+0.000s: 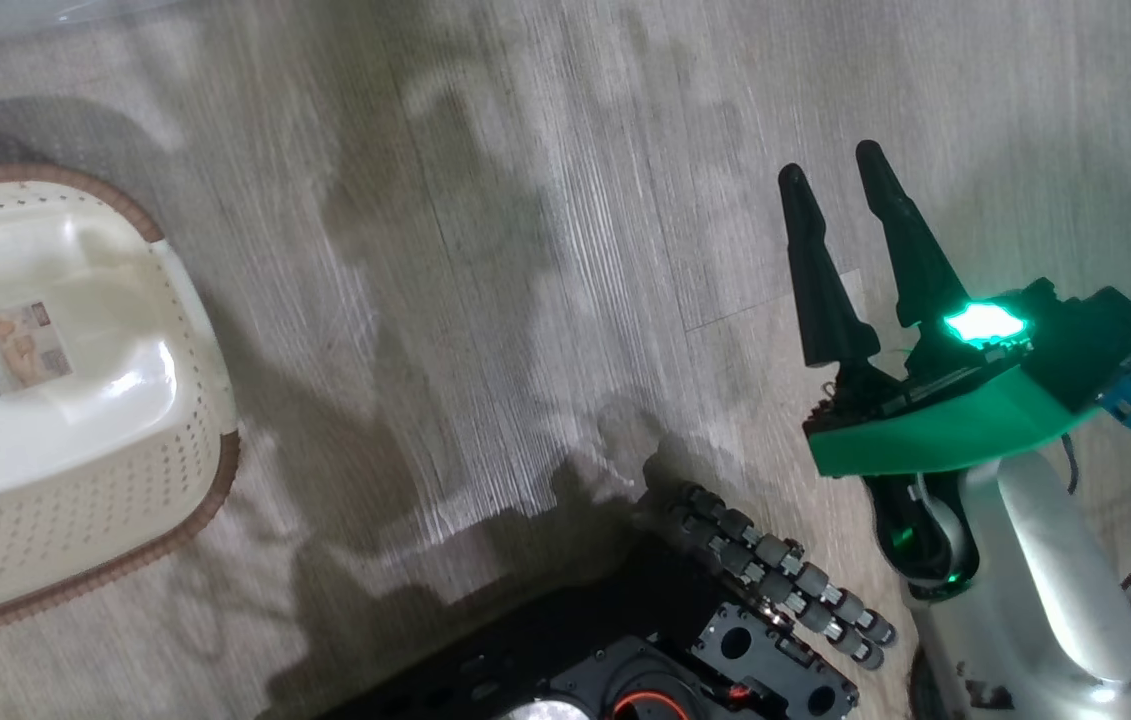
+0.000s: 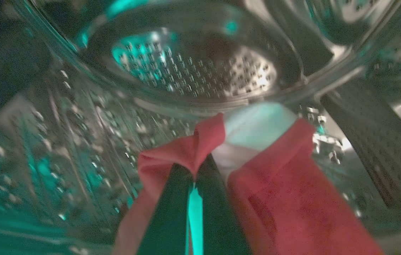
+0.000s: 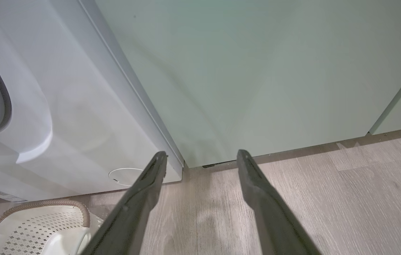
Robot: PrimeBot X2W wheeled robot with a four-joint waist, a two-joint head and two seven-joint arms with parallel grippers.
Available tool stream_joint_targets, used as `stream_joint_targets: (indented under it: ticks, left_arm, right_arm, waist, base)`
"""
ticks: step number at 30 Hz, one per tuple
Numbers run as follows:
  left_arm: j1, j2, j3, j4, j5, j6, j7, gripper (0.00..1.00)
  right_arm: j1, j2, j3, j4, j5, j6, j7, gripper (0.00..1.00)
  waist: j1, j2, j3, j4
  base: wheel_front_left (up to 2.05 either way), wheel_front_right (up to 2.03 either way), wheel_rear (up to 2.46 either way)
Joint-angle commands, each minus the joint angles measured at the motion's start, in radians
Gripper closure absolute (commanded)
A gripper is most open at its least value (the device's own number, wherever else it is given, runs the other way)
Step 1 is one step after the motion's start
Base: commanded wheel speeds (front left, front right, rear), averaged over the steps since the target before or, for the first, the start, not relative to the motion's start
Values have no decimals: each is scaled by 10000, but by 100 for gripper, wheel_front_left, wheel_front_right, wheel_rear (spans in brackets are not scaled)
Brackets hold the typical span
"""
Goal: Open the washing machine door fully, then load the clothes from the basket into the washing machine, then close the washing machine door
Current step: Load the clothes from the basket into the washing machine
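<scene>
left hand [image 2: 195,175]: clamped on red clothes [image 2: 285,198], inside washing machine [image 2: 193,74] | right hand [image 1: 830,160]: fingers apart, 3 o'clock in head view | basket [image 1: 75,500]: on floor [image 1: 525,250], 9 o'clock

Red clothes [image 2: 285,198], cream basket [image 1: 55,420]

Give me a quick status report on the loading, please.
Left gripper shut on red garment, inside the steel drum. Right gripper open, holding nothing, above the floor. No obstruction seen in the drum.

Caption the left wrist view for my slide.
Left gripper, shut on a red and white garment, inside the washing machine drum.
</scene>
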Motion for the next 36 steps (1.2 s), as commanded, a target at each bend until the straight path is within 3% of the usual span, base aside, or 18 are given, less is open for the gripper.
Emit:
stream_joint_targets:
  ticks: [1, 6, 7, 8, 10, 11, 12, 13, 14, 20, 28, 32, 36]
  left_arm:
    - [45, 368, 285, -234, -84, -33, -1, 100]
    - [106, 226, 310, 35, -413, -178, 183, 100]
    - [81, 204, 330, 38, -473, -220, 157, 56]
    - [66, 198, 345, 24, -502, -260, 70, 36]
    - [29, 134, 459, 15, -650, -315, -158, 17]
    - [2, 107, 514, 53, -701, -308, -261, 50]
    - [-32, 74, 557, 148, -768, -308, -289, 53]
    - [-67, 85, 519, 258, -754, -339, -265, 38]
    - [-116, 105, 481, 366, -725, -375, -280, 0]
    - [-217, 25, 309, 934, -623, -618, -838, 0]
    - [1099, -651, 374, 806, -1142, -687, -1664, 0]
    - [2365, -1013, 465, 125, -1326, -398, -2315, 0]
    - [3974, -1421, 601, -1083, -1417, 158, -3123, 0]
  right_arm:
    - [145, -49, 114, -282, 19, 0, -89, 0]
    - [99, -49, 101, -279, -39, 0, -89, 0]
    - [88, -49, 107, -292, -32, 0, -89, 0]
    - [69, -49, 108, -334, -31, 0, -89, 0]
    - [65, -49, 126, -354, -5, 0, -89, 0]
    - [59, -49, 143, -346, 1, 0, -89, 0]
    - [52, -49, 167, -329, 9, 0, -89, 0]
    - [42, -49, 187, -311, 15, 0, -89, 0]
    - [31, -49, 205, -301, 24, 0, -89, 0]
    - [82, -49, 96, -201, 24, 0, -89, 0]
    - [265, -49, -308, -147, -296, 0, -89, 0]
    - [437, -49, -569, -91, -574, 0, -89, 0]
    - [676, -49, -866, -59, -872, 0, -89, 0]
  waist:
    - [0, 0, -4, 32]
    - [0, 0, -18, 111]
    - [0, 0, -16, 116]
    - [0, 0, -13, 116]
    - [0, 0, -7, 105]
    - [0, 0, -3, 87]
    - [0, 0, -2, 66]
    - [0, 0, 3, 46]
    - [0, 0, 12, 24]
    - [0, 0, -165, 60]
    - [0, 0, -953, 629]
    - [0, 0, -1431, 1044]
    - [0, 0, -1942, 1496]
  base:
    - [0, 0, 0]
    - [0, 0, 0]
    - [0, 0, 0]
    - [0, 0, 0]
    - [0, 0, 0]
    - [0, 0, 0]
    - [0, 0, 0]
    - [0, 0, 0]
    - [0, 0, 0]
    - [0, 0, 0]
    - [0, 0, 0]
    - [0, 0, 0]
    - [0, 0, 0]
